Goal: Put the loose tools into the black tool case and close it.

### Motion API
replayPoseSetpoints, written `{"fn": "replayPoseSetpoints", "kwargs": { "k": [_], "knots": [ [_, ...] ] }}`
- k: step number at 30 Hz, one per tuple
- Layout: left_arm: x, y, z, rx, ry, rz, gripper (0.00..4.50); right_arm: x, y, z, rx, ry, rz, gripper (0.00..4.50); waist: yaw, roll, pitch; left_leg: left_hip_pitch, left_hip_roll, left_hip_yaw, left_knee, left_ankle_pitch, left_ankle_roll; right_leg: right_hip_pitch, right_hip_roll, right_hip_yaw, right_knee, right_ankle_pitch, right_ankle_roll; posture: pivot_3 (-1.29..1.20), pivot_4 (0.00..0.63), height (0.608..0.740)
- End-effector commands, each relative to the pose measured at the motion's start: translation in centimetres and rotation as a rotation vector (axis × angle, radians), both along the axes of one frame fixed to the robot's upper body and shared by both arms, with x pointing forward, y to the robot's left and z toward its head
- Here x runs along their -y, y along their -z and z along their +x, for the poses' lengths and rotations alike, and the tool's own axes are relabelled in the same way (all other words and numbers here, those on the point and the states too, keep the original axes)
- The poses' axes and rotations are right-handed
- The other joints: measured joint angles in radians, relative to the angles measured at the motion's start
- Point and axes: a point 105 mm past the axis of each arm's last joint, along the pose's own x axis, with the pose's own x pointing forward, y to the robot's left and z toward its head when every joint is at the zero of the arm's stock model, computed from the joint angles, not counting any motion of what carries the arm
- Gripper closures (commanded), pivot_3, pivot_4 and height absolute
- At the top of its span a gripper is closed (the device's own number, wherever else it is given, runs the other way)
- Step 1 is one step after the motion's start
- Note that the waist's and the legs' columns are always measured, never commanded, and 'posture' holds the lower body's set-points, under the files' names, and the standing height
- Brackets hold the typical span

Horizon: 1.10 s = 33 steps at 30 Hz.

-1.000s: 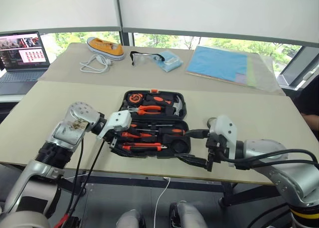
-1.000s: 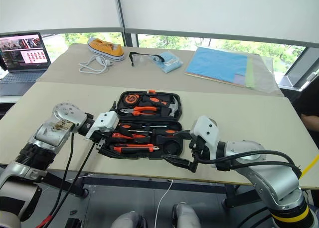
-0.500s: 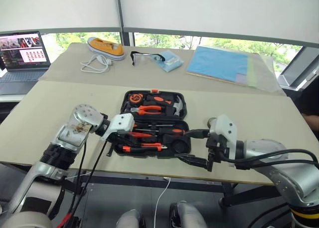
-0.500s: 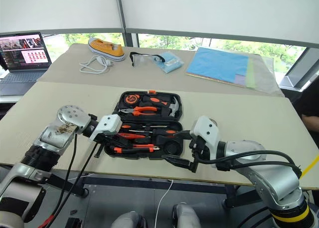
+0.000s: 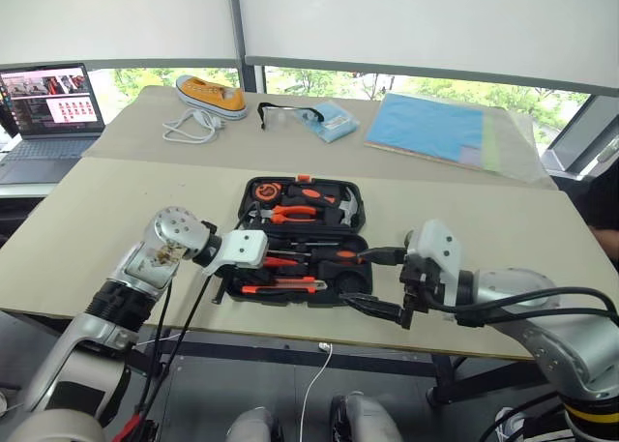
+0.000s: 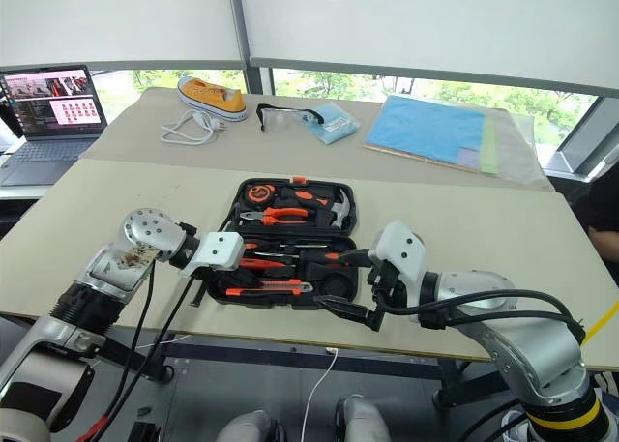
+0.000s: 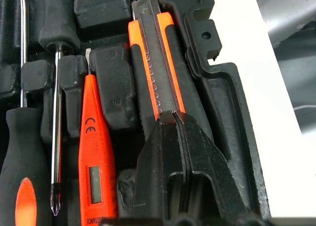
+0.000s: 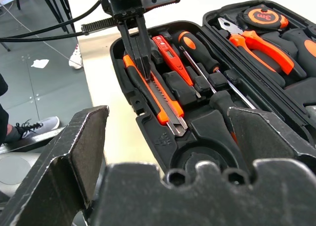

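Here the right gripper (image 5: 375, 285) hovers at the near right corner of the black tool case (image 5: 296, 241), its jaws spread wide apart with nothing between them, one finger over the case's edge and the other lower, near the table's (image 5: 87, 210) front rim. The left gripper (image 8: 140, 63) comes in from the case's left side with its jaws pressed together, their tips resting on the utility knife (image 7: 157, 82), which lies in its slot along the front edge of the near half; whether the tips pinch the knife or only press on it cannot be told. Just beside the knife, one slot farther in, lies the all-orange tester screwdriver (image 7: 94, 161), and past it two long screwdrivers (image 8: 207, 70) with black and orange handles sit in their slots. A round hollow at the near right corner of the case is close to the right gripper.

The case lies open and flat in the middle of the table. Its far half holds orange-handled pliers (image 5: 290, 210), a hammer (image 5: 345, 208) and a round tape measure (image 5: 263, 190).

On the farther table rest a yellow shoe (image 5: 210, 93), a white cable (image 5: 189, 126), safety glasses (image 5: 280, 114) and blue sheets (image 5: 430, 125); a laptop (image 5: 44, 108) stands at the far left.
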Motion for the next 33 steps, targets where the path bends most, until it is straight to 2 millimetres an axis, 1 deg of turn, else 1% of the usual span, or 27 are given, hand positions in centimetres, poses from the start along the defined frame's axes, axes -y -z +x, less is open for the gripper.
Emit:
{"fn": "replayPoseSetpoints", "kwargs": {
  "k": [1, 3, 4, 5, 7, 8, 9, 11, 12, 15, 18, 20, 21, 25, 26, 28, 29, 30, 31, 32, 33],
  "knots": [
    [0.0, -4.1, 0.1, -0.073, -0.055, -0.177, 3.82, 2.3, -0.7, 0.9, 0.023, 0.089, -0.016, 0.00, 0.000, 0.000, 0.000, -0.001, 0.000, 0.000, 0.000, 0.000, 0.000, 0.000, 0.000, 0.000, 0.000, 0.000, 0.000, 0.00, 0.150, 0.718],
    [0.1, -6.1, 0.0, -0.084, -0.069, -0.279, 3.03, 3.7, -0.6, 1.6, 0.006, 0.136, -0.030, 0.00, 0.000, 0.000, 0.000, -0.002, 0.000, 0.000, 0.000, 0.000, 0.000, -0.001, 0.000, -0.001, 0.000, 0.000, 0.000, 0.00, 0.150, 0.718],
    [0.2, -7.0, 0.0, -0.085, -0.084, -0.332, 2.73, 4.4, -0.5, 2.2, 0.006, 0.164, -0.047, 0.00, 0.000, 0.000, 0.000, -0.002, 0.000, -0.001, 0.000, 0.000, 0.000, -0.001, 0.000, -0.001, -0.001, 0.000, 0.000, 0.00, 0.150, 0.718],
    [0.3, -7.9, 0.1, -0.087, -0.100, -0.381, 2.31, 5.2, -0.4, 3.0, 0.012, 0.198, -0.071, 0.00, 0.000, 0.000, 0.000, -0.002, 0.000, -0.001, 0.000, 0.000, 0.000, -0.001, 0.000, -0.001, -0.001, 0.000, 0.000, 0.00, 0.150, 0.718],
    [0.6, -9.4, 0.4, -0.082, -0.127, -0.481, 1.65, 7.0, 0.2, 5.1, 0.031, 0.274, -0.137, 0.00, -0.002, 0.000, 0.000, -0.002, 0.000, -0.001, 0.000, 0.000, 0.000, -0.001, 0.000, -0.001, -0.001, 0.000, 0.000, 0.00, 0.150, 0.718],
    [0.8, -9.8, 0.4, -0.085, -0.136, -0.508, 1.25, 7.6, 0.6, 6.1, 0.037, 0.302, -0.165, 0.00, -0.004, 0.000, 0.000, -0.002, 0.000, 0.000, 0.000, 0.000, 0.000, -0.001, 0.000, 0.000, -0.001, 0.000, 0.000, 0.00, 0.150, 0.718],
    [1.1, -10.1, 0.3, -0.086, -0.136, -0.524, 0.94, 8.3, 1.1, 7.2, 0.030, 0.332, -0.188, 0.00, -0.005, 0.000, 0.000, -0.002, 0.000, 0.000, 0.000, 0.000, 0.000, -0.001, 0.000, 0.000, -0.001, 0.000, 0.001, 0.00, 0.150, 0.718],
    [1.5, -10.4, 0.0, -0.085, -0.127, -0.531, 0.22, 8.9, 1.7, 8.6, 0.019, 0.352, -0.219, 0.00, -0.011, 0.000, 0.000, -0.001, 0.000, 0.000, 0.000, 0.000, 0.001, -0.001, 0.000, 0.000, -0.001, 0.000, 0.001, 0.00, 0.150, 0.718],
    [1.7, -10.4, -0.2, -0.080, -0.121, -0.530, 0.09, 9.1, 2.0, 9.1, 0.013, 0.353, -0.234, 0.00, -0.013, 0.000, 0.000, -0.002, -0.001, 0.000, 0.000, 0.000, 0.001, -0.001, 0.000, 0.000, -0.001, 0.000, 0.001, 0.00, 0.150, 0.718],
    [2.1, -10.2, -0.6, -0.067, -0.133, -0.520, 0.09, 9.8, 3.3, 10.5, -0.019, 0.364, -0.286, 0.00, -0.021, 0.000, 0.000, -0.001, 0.000, 0.000, 0.000, 0.000, 0.000, -0.001, 0.000, 0.000, -0.001, 0.000, 0.001, 0.00, 0.150, 0.718],
    [2.2, -10.0, -0.9, -0.056, -0.147, -0.516, 0.09, 9.9, 4.0, 11.0, -0.046, 0.352, -0.303, 0.00, -0.024, 0.000, 0.000, -0.002, 0.000, 0.000, 0.000, 0.000, 0.000, -0.001, 0.000, 0.000, -0.001, 0.000, 0.000, 0.00, 0.150, 0.718],
    [1.9, -9.8, -0.8, -0.048, -0.170, -0.515, 0.00, 9.6, 4.5, 11.3, -0.054, 0.337, -0.297, 0.52, -0.023, 0.000, 0.001, -0.002, 0.000, 0.000, 0.000, 0.000, 0.000, -0.001, 0.000, 0.000, -0.001, 0.000, 0.001, 0.00, 0.150, 0.718],
    [1.8, -9.7, -0.8, -0.046, -0.178, -0.513, 0.00, 9.5, 4.7, 11.5, -0.054, 0.335, -0.297, 0.69, -0.024, 0.000, 0.001, -0.002, 0.000, 0.000, 0.000, 0.000, 0.000, -0.001, 0.000, 0.000, -0.001, 0.000, 0.001, 0.00, 0.150, 0.718],
    [1.5, -9.1, -1.0, -0.038, -0.182, -0.490, 0.00, 9.7, 5.3, 12.5, -0.036, 0.362, -0.308, 2.16, -0.025, 0.000, 0.001, -0.001, 0.000, 0.001, 0.000, 0.001, -0.001, -0.001, 0.000, 0.000, 0.000, 0.000, 0.001, 0.00, 0.150, 0.718],
    [1.5, -9.0, -1.1, -0.038, -0.182, -0.485, 0.00, 9.8, 5.5, 12.6, -0.032, 0.364, -0.309, 2.41, -0.024, 0.000, 0.001, -0.001, 0.000, 0.001, 0.000, 0.001, -0.001, -0.001, 0.000, 0.000, 0.000, 0.000, 0.001, 0.00, 0.150, 0.718],
    [1.5, -8.5, -1.5, -0.056, -0.168, -0.466, 0.00, 9.5, 5.7, 12.3, -0.041, 0.339, -0.292, 3.09, -0.024, 0.000, 0.001, -0.001, 0.000, 0.001, 0.000, 0.001, -0.001, -0.001, -0.001, 0.000, 0.000, 0.000, 0.001, 0.00, 0.150, 0.718],
    [1.5, -8.1, -1.9, -0.068, -0.153, -0.447, 0.00, 9.1, 5.4, 11.8, -0.037, 0.308, -0.277, 3.37, -0.024, 0.000, 0.001, -0.001, 0.000, 0.001, 0.000, 0.001, -0.001, -0.001, -0.001, 0.000, 0.000, 0.000, 0.001, 0.00, 0.150, 0.718],
    [1.4, -7.7, -2.2, -0.075, -0.140, -0.430, 0.00, 8.7, 4.8, 11.3, -0.031, 0.280, -0.259, 3.97, -0.024, 0.000, 0.001, -0.001, 0.000, 0.001, 0.000, 0.001, -0.001, -0.001, -0.001, 0.000, 0.000, 0.000, 0.001, 0.00, 0.150, 0.718],
    [1.3, -7.4, -2.4, -0.077, -0.129, -0.414, 0.00, 8.1, 4.0, 10.9, -0.022, 0.252, -0.239, 4.17, -0.024, 0.000, 0.001, -0.001, 0.000, 0.001, 0.000, 0.001, -0.001, -0.001, -0.001, 0.000, 0.000, 0.000, 0.001, 0.00, 0.150, 0.718],
    [1.3, -7.2, -2.6, -0.075, -0.120, -0.401, 0.00, 7.5, 3.2, 10.5, -0.011, 0.224, -0.220, 4.46, -0.024, 0.001, 0.001, -0.001, 0.000, 0.001, 0.000, 0.001, -0.001, -0.001, -0.001, 0.000, 0.000, 0.000, 0.000, 0.00, 0.150, 0.718],
    [1.2, -7.0, -2.7, -0.074, -0.110, -0.389, 0.00, 6.4, 2.2, 9.9, -0.005, 0.171, -0.189, 4.46, -0.024, 0.002, 0.001, -0.001, 0.000, 0.001, 0.000, 0.001, -0.001, -0.001, -0.001, 0.000, 0.000, 0.000, 0.000, 0.00, 0.150, 0.718]
  ]
}}
